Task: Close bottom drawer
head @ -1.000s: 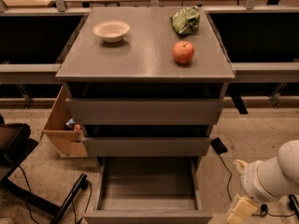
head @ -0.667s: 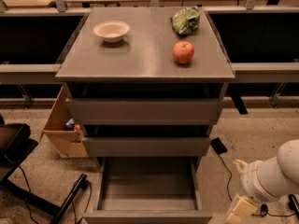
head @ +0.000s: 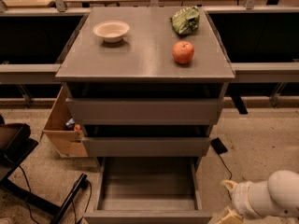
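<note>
hovering right of pulled-out bottom drawer [head: 147, 186]: gripper [head: 227, 201], jaws apart, empty.

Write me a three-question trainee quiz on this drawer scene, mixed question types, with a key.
1. True or false: the bottom drawer is pulled out and its tray looks empty.
2. Where is the tool? A) low, right of the drawer's front B) inside its tray C) above the middle drawer
3. Fill in: on the cabinet top, the apple lies to the bowl's ___ in the picture.
Key: 1 true; 2 A; 3 right.
</note>
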